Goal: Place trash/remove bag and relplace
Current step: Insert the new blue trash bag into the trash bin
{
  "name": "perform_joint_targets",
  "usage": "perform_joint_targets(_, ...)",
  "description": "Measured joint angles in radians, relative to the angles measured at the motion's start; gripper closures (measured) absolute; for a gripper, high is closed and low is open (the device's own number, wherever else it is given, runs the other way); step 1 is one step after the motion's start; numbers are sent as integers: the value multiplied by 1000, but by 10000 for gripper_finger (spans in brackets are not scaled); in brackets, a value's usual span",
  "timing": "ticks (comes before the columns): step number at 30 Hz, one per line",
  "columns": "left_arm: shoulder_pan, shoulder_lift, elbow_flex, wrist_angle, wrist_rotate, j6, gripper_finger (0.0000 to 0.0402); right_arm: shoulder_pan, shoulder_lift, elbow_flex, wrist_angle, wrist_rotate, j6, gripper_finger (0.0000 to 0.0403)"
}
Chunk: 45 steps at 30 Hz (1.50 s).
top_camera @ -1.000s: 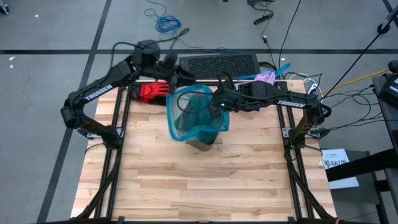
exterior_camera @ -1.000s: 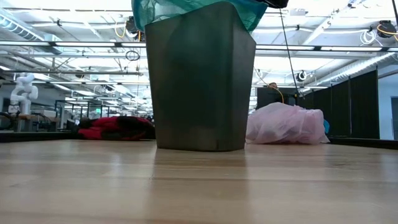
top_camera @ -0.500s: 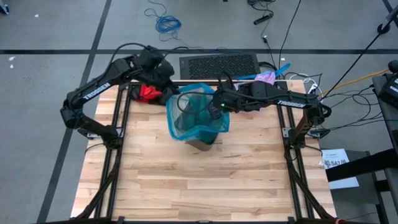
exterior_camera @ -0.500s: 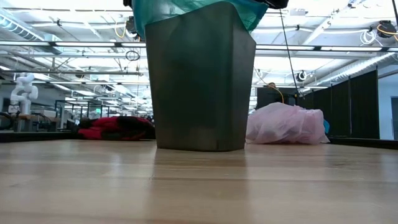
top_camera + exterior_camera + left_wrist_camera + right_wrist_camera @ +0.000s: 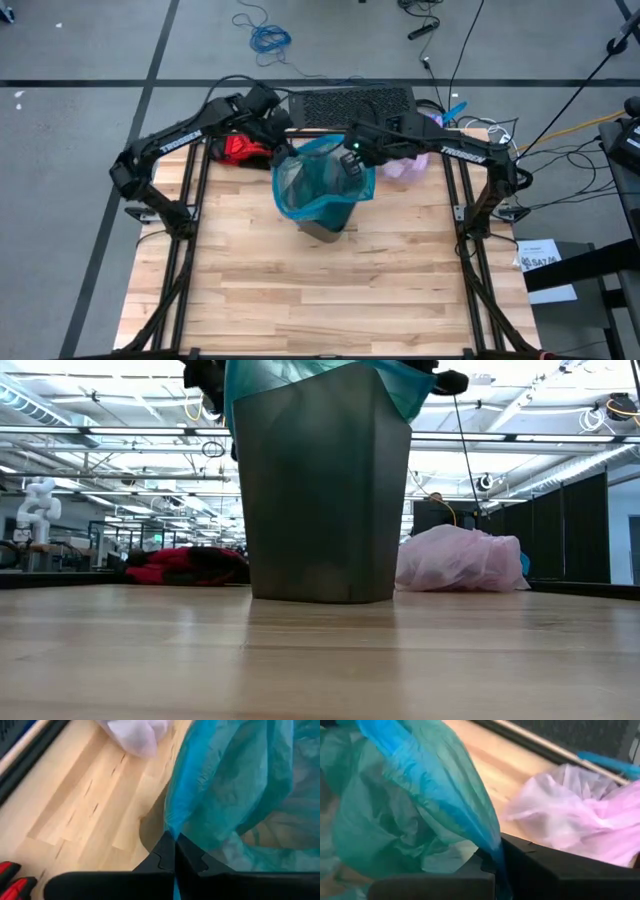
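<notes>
A pale butcher-block worktop [image 5: 330,290] sits on a dark metal frame, its planks running crosswise. Near its far edge stands a dark grey bin [image 5: 322,490], tapering toward its base, with a teal-green plastic bag [image 5: 322,180] draped over its rim and hanging partway down the outside. A red glove [image 5: 240,148] lies at the far left corner of the worktop, close beside the bin. Just beyond the far edge, on the grey floor, rests a black perforated mat [image 5: 350,103], and farther out a coil of blue cable [image 5: 268,38]. Off to the right, a white printed sheet [image 5: 542,258] lies among black cords.
</notes>
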Motion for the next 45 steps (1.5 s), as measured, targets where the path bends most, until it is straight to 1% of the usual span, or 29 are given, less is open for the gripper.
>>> perform_joint_targets(2,0,20,-1,8,4,1,400,-27,0,-16,-3,-43,-21,403)
perform_joint_targets(6,-2,60,-1,17,23,1,400,-71,2,-103,4,-126,-49,403)
perform_joint_targets(8,-1,77,-1,31,50,1,401,-83,2,-156,31,-176,-64,403)
perform_joint_targets(11,-2,100,-1,28,58,4,401,-91,2,-226,94,-250,-85,403)
perform_joint_targets(13,-1,105,-2,20,75,8,401,-90,2,-257,133,-282,-88,403)
perform_joint_targets(16,-2,101,-2,32,119,16,401,-87,2,-269,148,-310,-88,403)
perform_joint_targets(22,1,102,-2,8,243,41,401,-88,-31,-269,158,-314,-97,403)
perform_joint_targets(24,1,102,-2,-14,262,53,401,-88,-48,-269,157,-326,-108,403)
perform_joint_targets(27,-3,102,-2,-42,262,55,400,-88,-58,-269,151,-333,-127,403)
perform_joint_targets(31,-9,102,-2,-38,259,64,378,-88,-58,-269,102,-333,-150,403)
perform_joint_targets(36,-9,102,-2,-39,225,81,329,-88,-55,-269,92,-336,-180,394)
perform_joint_targets(41,-9,102,-2,-35,168,82,286,-90,-55,-269,90,-337,-198,373)
perform_joint_targets(45,-9,102,-1,-30,159,82,275,-96,-55,-269,90,-337,-219,349)
